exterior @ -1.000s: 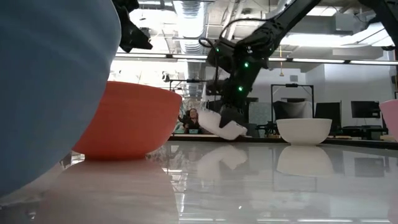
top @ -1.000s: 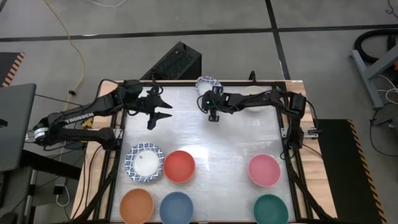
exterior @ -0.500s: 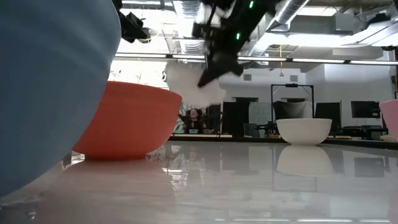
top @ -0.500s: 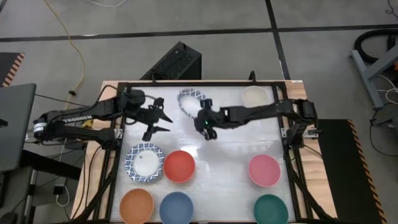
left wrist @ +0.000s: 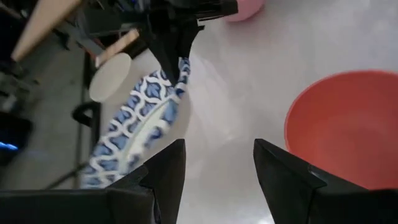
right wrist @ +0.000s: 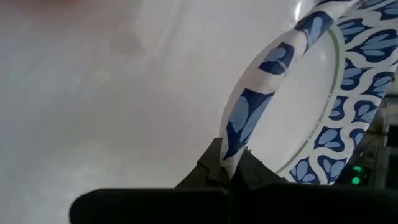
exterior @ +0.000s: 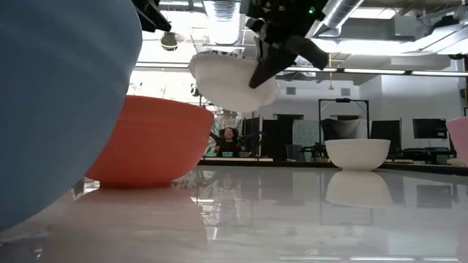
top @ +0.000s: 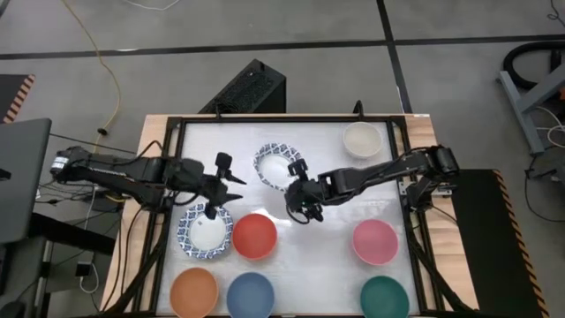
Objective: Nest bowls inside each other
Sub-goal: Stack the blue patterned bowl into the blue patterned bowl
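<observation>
My right gripper [top: 297, 170] is shut on a white bowl with a blue-patterned rim [top: 275, 166], held in the air over the table's middle, toward the far side. My left gripper [top: 226, 187] hangs open to its left with nothing between its fingers [left wrist: 166, 169], above the far edge of a second blue-patterned bowl [top: 205, 231]. That bowl stands on its base at the near left. Beside it stands the red bowl [top: 254, 236]. The orange [top: 194, 292], blue [top: 251, 294], pink [top: 375, 242], dark green [top: 384, 298] and beige [top: 361, 139] bowls also rest on the table. My right gripper pinches the patterned bowl's rim [right wrist: 241, 127] between its two fingers, one inside the bowl and one outside. The fingers slant down from the table's right side. The bowl [exterior: 234, 77] is lifted clear of the table and tips slightly.
A black frame [top: 282, 118] runs around the white table top. Bare surface lies between the two arms and the near rows of bowls. In the low view the blue bowl [exterior: 58, 102] fills the left side, close to the camera.
My right gripper has carried the patterned bowl from the far edge toward the middle of the table and upward; the bowl, which was tipped low by the surface, now hangs well clear. My left gripper has swung toward the near edge, over the patterned bowl on the left.
</observation>
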### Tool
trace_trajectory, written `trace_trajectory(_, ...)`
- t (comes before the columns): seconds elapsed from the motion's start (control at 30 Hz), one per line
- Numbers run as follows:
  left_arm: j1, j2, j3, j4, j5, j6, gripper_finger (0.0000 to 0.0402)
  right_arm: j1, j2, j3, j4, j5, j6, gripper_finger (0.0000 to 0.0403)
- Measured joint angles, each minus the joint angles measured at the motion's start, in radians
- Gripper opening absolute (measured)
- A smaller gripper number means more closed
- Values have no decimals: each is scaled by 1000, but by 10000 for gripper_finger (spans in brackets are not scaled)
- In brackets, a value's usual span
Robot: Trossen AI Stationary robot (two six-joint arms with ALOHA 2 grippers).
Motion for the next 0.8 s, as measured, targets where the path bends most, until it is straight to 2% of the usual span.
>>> trace_trajectory(0.1, -62, 0, 0, 23, -54, 36, 181, 25, 9, 0, -1, -1, -36, 7)
trace_trajectory(0.33, -126, 9, 0, 35, -89, 71, 181, 68, 9, -1, 18, -10, -82, 6)
trace_trajectory(0.47, -139, 18, 0, 34, -122, 121, 181, 86, 9, 7, 27, -60, -83, 6)
trace_trajectory(0.8, -140, 74, 1, 17, -133, 169, 181, 124, 8, 7, 46, -55, -81, 7)
